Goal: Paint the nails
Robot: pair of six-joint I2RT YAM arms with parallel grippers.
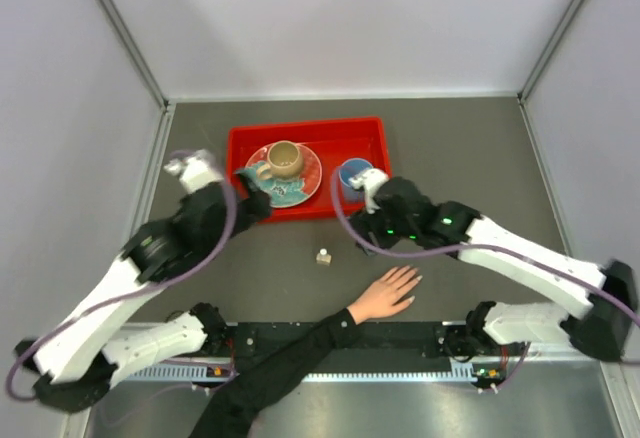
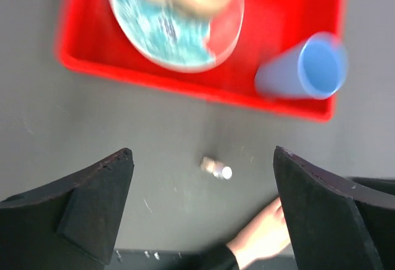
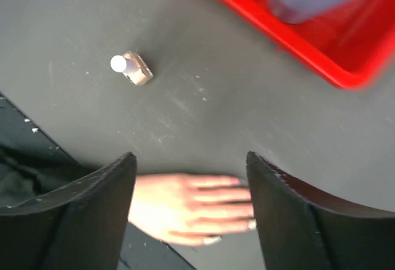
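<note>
Left hand (image 2: 202, 153) and right hand (image 3: 190, 157) are hanging released, empty. Nail polish bottle (image 3: 131, 68) is sitting near the nails (image 1: 414, 279); probably needing a centred, upright pinch.

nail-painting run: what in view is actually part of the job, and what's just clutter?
Job: human hand; small white-capped bottle, probably the polish.
Lying about: red tray; patterned plate with tan mug on it; blue cup.
</note>
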